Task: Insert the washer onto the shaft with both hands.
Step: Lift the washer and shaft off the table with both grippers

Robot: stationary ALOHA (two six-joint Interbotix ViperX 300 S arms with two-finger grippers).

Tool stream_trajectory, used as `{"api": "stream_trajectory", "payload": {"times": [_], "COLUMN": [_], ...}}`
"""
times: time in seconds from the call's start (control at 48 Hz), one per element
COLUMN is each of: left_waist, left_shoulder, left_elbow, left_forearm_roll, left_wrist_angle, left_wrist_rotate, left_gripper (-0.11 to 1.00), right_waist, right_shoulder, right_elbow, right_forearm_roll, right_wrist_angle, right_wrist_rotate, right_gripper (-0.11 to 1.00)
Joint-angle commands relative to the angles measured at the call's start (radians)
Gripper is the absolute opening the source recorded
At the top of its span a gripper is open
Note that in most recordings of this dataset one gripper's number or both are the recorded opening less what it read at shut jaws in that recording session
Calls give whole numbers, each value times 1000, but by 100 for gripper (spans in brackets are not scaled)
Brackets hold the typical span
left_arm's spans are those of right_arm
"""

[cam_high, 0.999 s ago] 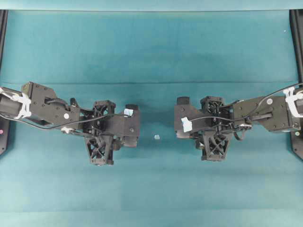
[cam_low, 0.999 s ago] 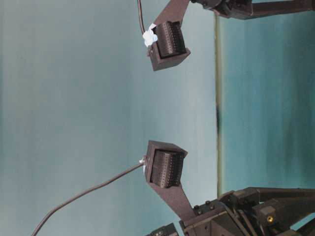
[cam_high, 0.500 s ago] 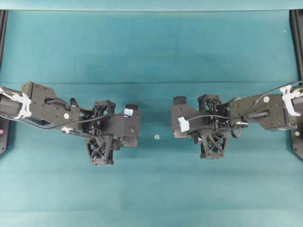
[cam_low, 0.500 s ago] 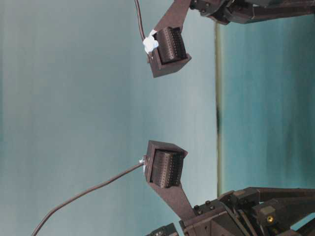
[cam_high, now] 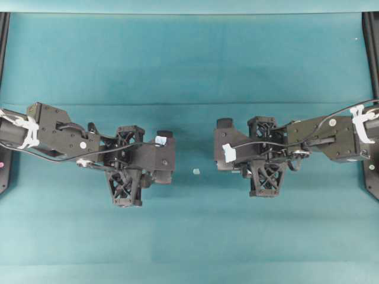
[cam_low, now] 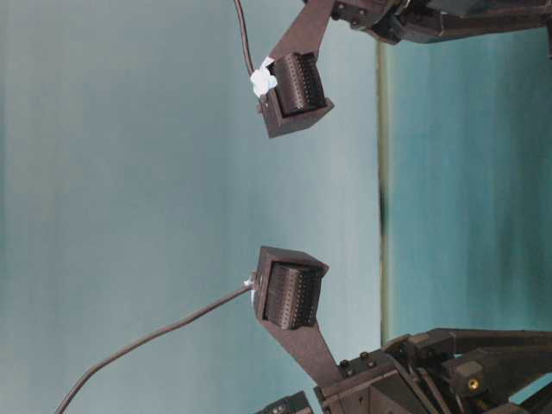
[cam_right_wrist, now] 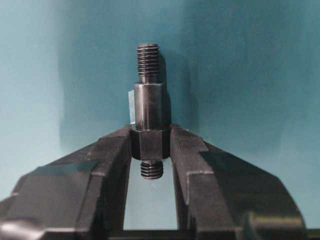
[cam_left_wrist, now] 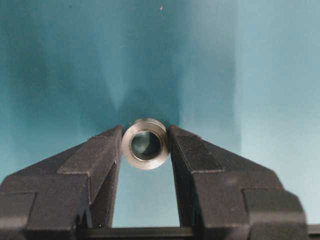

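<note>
The washer [cam_left_wrist: 145,144], a thick silvery ring with a dark hole, faces the left wrist camera, and my left gripper [cam_left_wrist: 145,146] is shut on its rim at the fingertips. The shaft [cam_right_wrist: 149,107], a dark stepped rod with threaded ends, stands upright in the right wrist view. My right gripper [cam_right_wrist: 151,144] is shut on its hexagonal collar, with a short threaded stub showing below. In the overhead view both parts are hidden under the wrist housings of the left arm [cam_high: 136,163] and the right arm [cam_high: 254,154], which face each other across a gap.
A tiny pale chip [cam_high: 196,171] lies on the teal table between the two arms. Black frame rails [cam_high: 372,59] stand at the table's left and right edges. The table-level view shows the two wrist camera housings [cam_low: 291,293], their cables and parts of both arms.
The right arm has shifted a little toward the middle and slightly away from the front edge. The left arm and the pale chip have stayed put.
</note>
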Motion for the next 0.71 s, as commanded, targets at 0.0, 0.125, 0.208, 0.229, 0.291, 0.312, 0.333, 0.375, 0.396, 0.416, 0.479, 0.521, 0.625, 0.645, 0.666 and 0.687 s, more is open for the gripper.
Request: {"api": "stream_trajectory", "payload": {"times": [0.0, 0.125, 0.208, 0.229, 0.291, 0.312, 0.333, 0.375, 0.396, 0.416, 0.479, 0.521, 0.625, 0.645, 0.666, 0.687], "left_waist": [2, 0, -2, -3, -5, -5, -5, -6, -6, -8, -8, -8, -8, -8, -8, -8], "left_shoulder": [-2, 0, 0, 0, 0, 0, -2, -2, -3, -3, -5, -6, -12, -14, -14, -15], "left_elbow": [-9, -8, -8, -8, -9, -8, -8, -8, -9, -8, -9, -9, -5, -5, -3, -3], "left_forearm_roll": [3, 3, 3, 3, 3, 3, 3, 3, 3, 3, 3, 3, 3, 3, 3, 3], "left_wrist_angle": [-5, -5, -5, -5, -6, -5, -5, -5, -5, -5, -6, -5, -11, -12, -15, -18], "left_wrist_rotate": [0, -2, -2, -2, -2, -2, -2, -2, -2, -2, 0, 0, 0, 0, 0, 0], "left_gripper": [34, 34, 34, 34, 34, 34, 34, 34, 34, 34, 34, 34, 34, 34, 34, 34], "right_waist": [14, 25, 32, 32, 35, 37, 37, 38, 40, 38, 38, 40, 40, 38, 40, 40], "right_shoulder": [-5, -5, -6, -6, -9, -9, -11, -12, -12, -14, -20, -25, -41, -44, -49, -51], "right_elbow": [-5, -5, -6, -8, -9, -9, -9, -9, -9, -9, -6, -5, 3, 6, 9, 12], "right_forearm_roll": [14, 15, 15, 15, 17, 15, 15, 17, 15, 15, 15, 15, 17, 17, 17, 17], "right_wrist_angle": [-5, -5, -5, -5, -5, -5, -5, -6, -8, -9, -14, -17, -31, -34, -38, -46], "right_wrist_rotate": [-3, 0, 8, 11, 15, 17, 18, 18, 20, 20, 25, 26, 37, 40, 43, 48], "right_gripper": [0, 0, 0, 0, 0, 0, 0, 0, 0, 0, 0, 0, 0, 0, 0, 0]}}
